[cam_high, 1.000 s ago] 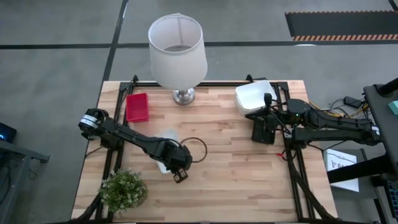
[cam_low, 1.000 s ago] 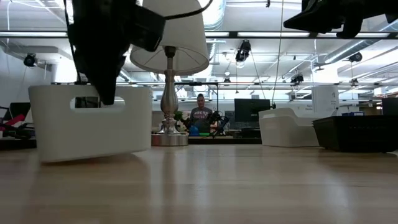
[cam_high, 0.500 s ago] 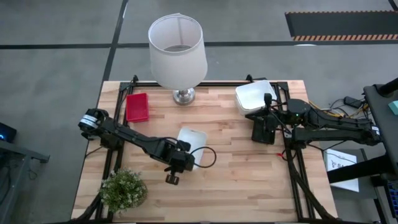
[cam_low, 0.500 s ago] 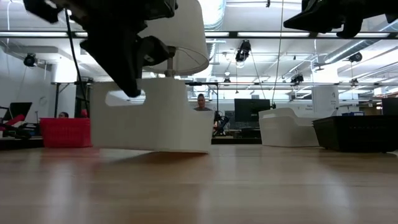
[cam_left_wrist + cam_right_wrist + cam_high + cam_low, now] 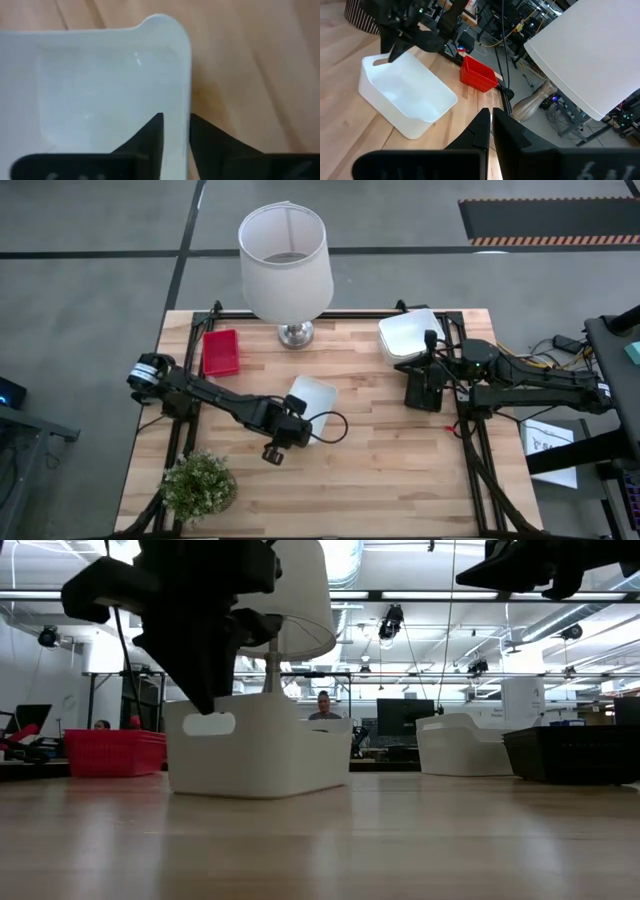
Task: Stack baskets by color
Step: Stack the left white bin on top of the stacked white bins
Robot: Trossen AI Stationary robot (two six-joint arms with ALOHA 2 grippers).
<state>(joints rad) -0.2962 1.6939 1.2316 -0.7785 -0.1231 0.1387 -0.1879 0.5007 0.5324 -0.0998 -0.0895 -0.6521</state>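
A white basket (image 5: 310, 402) stands upright on the wooden table, near its middle, resting on its bottom (image 5: 258, 785). My left gripper (image 5: 176, 135) points steeply down at the basket's near end, one finger inside the wall and one outside, with a narrow gap between them. More white baskets (image 5: 410, 335) sit stacked at the far right, with black baskets (image 5: 422, 390) just in front of them. A red basket (image 5: 220, 352) lies at the far left. My right gripper (image 5: 490, 117) is shut and hangs level above the black baskets, touching nothing. My left gripper stands astride the rim of the white basket's end wall (image 5: 181, 107), coming from above with one finger (image 5: 152, 135) in the hollow and one outside. I cannot tell whether the fingers touch the wall. The basket sits flat on the table.
A lamp with a white shade (image 5: 285, 250) stands at the far edge on a metal foot (image 5: 295, 333). A small green potted plant (image 5: 200, 485) is at the near left corner. Bare wood lies between the middle basket and the right-hand stacks.
My left gripper has rolled about its own line and carried the white basket a little toward the table's right and far side. The basket, tilted and partly off the wood a second ago, has swung around and now sits flat on the table.
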